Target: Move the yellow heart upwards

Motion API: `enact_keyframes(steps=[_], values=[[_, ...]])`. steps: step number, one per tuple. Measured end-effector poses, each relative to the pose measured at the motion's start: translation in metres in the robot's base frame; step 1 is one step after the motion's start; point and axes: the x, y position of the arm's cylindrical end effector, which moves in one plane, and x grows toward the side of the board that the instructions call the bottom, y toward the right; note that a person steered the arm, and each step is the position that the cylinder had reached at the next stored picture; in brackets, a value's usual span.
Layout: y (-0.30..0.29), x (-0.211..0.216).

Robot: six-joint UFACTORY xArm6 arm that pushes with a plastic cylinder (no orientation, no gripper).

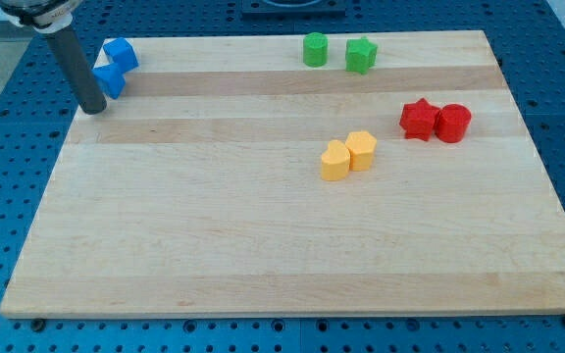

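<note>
Dark and straight, the rod comes down from the view's top left corner, and my tip point(93, 108) rests on the wooden board point(263, 245) close to its left edge; it is a bare rod end with nothing that could clench or release, and it holds nothing. Just beside my tip on the view's right sit 2 blue blocks: the lower blue block point(110, 79) is nearly touching the rod, and the upper blue block point(121, 54) touches it from the upper right; their exact shapes are hard to make out. Well apart from my tip, right of the board's middle, the yellow heart point(335, 161) lies against a yellow hexagonal block point(361, 150), which sits at its upper right. Near the top edge stand a green cylinder point(315, 49) and, just beside it on the right, a green star point(361, 55). Toward the right edge a red star point(419, 119) touches a red cylinder point(452, 124).
</note>
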Motion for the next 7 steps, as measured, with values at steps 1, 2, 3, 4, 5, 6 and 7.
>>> enact_keyframes(steps=[1, 2, 3, 4, 5, 6, 7], values=[[0.008, -0.009], [0.011, -0.014], [0.011, -0.008], [0.019, -0.004], [0.029, 0.002], [0.029, 0.002], [0.029, 0.008]])
